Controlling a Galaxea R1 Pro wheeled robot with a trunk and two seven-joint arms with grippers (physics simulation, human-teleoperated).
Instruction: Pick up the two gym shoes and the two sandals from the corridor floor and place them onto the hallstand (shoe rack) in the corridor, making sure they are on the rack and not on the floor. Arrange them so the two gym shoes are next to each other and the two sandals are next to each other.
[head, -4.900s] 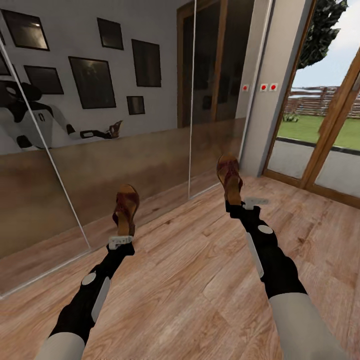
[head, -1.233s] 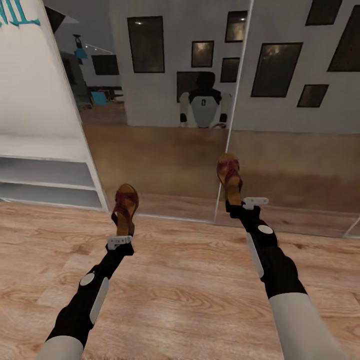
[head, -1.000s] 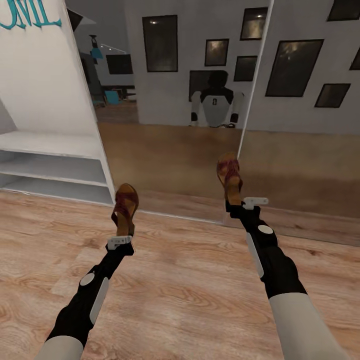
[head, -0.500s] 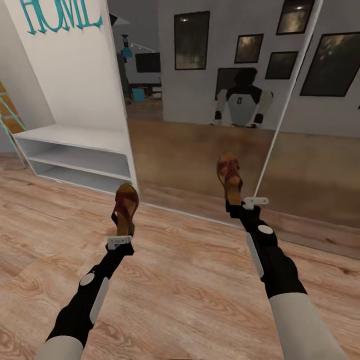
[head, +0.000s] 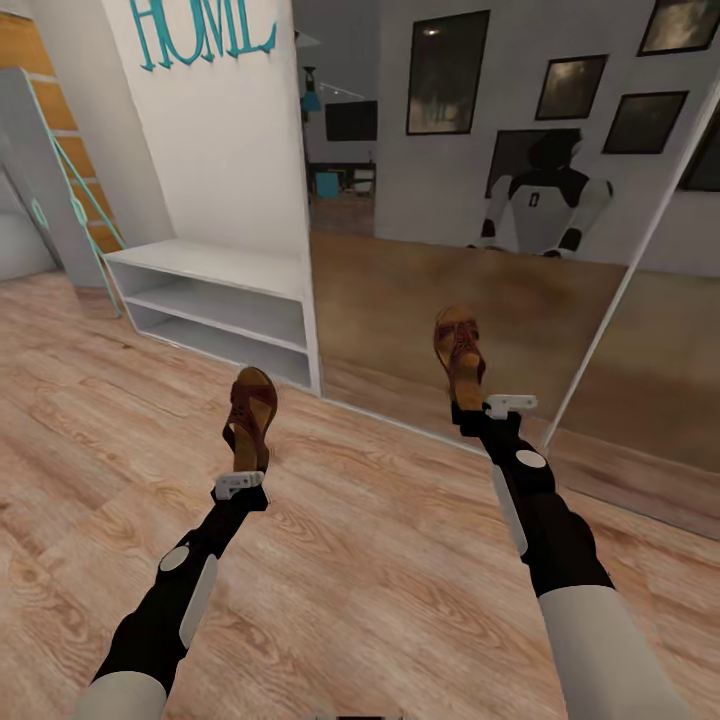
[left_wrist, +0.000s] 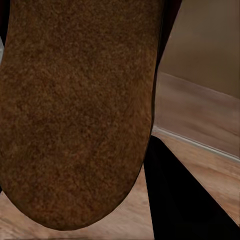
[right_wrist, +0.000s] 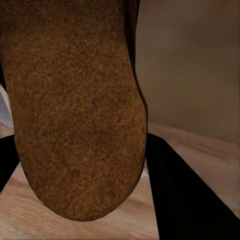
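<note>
Grippers on both arms are pinched on footwear: the left gripper (head: 243, 472) clamps the heel of one brown sandal (head: 250, 418), and the right gripper (head: 468, 405) grips the other sandal (head: 459, 350), each held above the corridor floor (head: 380, 560) with toes pointing away. In the wrist views the grainy brown footbeds (left_wrist: 75, 110) (right_wrist: 75, 110) sit between dark fingers. Ahead to the left, the hallstand (head: 215, 265) has two open shelf tiers, both bare, beside a mirrored wall (head: 480, 250).
</note>
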